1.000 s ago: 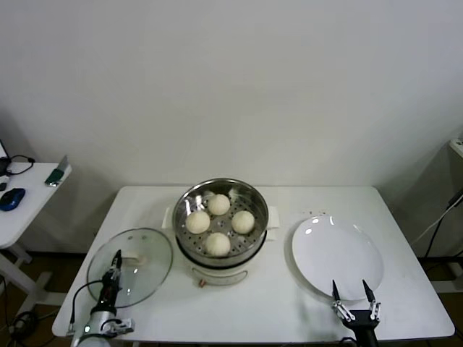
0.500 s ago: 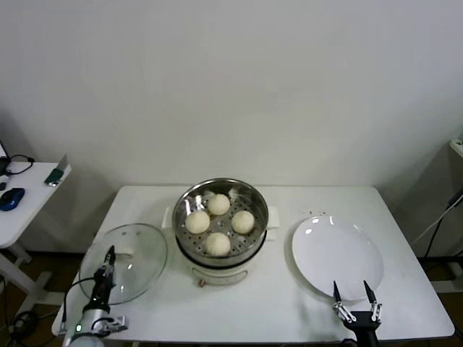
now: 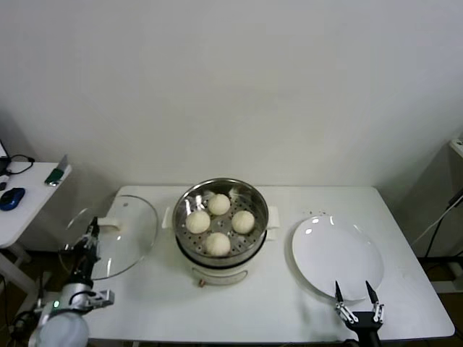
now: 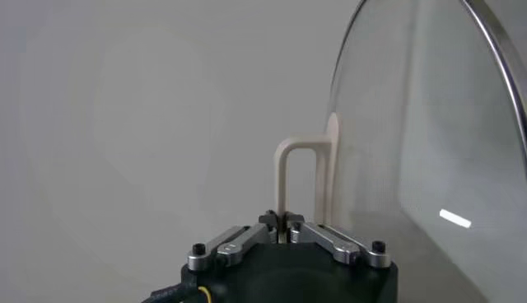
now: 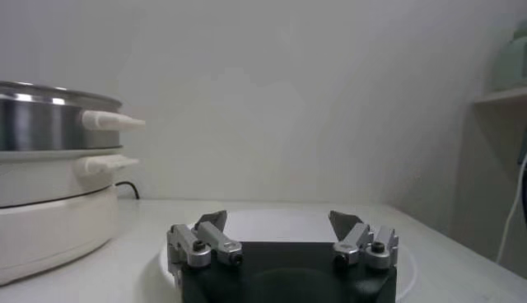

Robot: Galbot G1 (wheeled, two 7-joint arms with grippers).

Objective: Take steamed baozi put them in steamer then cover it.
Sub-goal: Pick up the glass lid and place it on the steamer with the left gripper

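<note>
Now my left tool (image 3: 91, 233) has lifted the cover (image 3: 116, 235) off the desk (image 3: 275, 303), tilted on edge left of the steamer (image 3: 220, 220); it stays clamped on the cream handle (image 4: 298, 183). Four baozi (image 3: 218, 244) sit inside. My right tool (image 3: 355, 294) idles, jaws apart, by the plate (image 3: 337, 254).

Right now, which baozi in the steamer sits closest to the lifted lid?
The left-hand baozi on the steamer tray; the other three lie farther from the cover held by the left gripper.

Cover (image 4: 428, 140) cut off by wrist-view edge; steamer (image 5: 49, 189) likewise cropped.
</note>
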